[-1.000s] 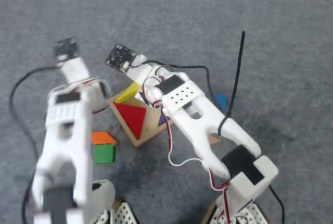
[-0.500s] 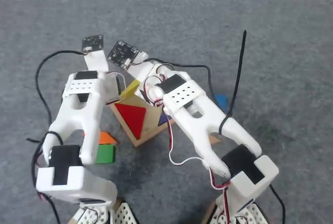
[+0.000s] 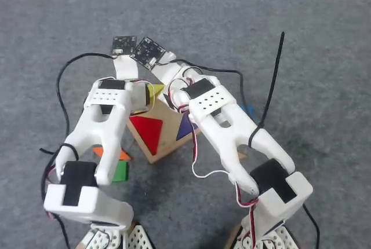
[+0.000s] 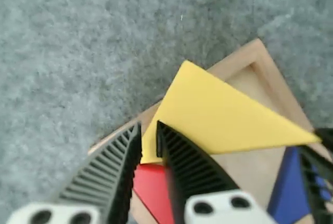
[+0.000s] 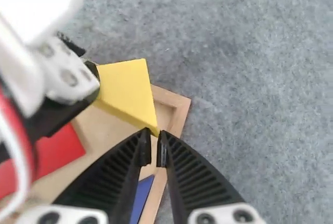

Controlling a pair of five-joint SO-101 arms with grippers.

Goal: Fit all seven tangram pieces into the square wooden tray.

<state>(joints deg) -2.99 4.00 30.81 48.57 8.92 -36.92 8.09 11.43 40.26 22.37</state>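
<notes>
The yellow triangle (image 3: 154,91) hangs tilted over the far corner of the square wooden tray (image 3: 152,156). My right gripper (image 5: 153,139) is shut on one pointed tip of the yellow triangle (image 5: 126,89). My left gripper (image 4: 149,133) is at the opposite corner of the yellow triangle (image 4: 223,112), its fingers nearly together. In the tray lie a red triangle (image 3: 148,131) and a blue piece (image 3: 185,127). An orange piece (image 3: 120,155) and a green piece (image 3: 120,171) lie on the carpet left of the tray, partly under the left arm.
Another blue piece (image 3: 248,110) peeks out right of the right arm. Both arms crowd over the tray's far side, with cables looping around them. Grey carpet (image 3: 301,46) surrounds the tray.
The left arm swung from the left side in over the tray and brought its gripper onto the yellow triangle. The right arm shifted slightly right, still holding the triangle.
</notes>
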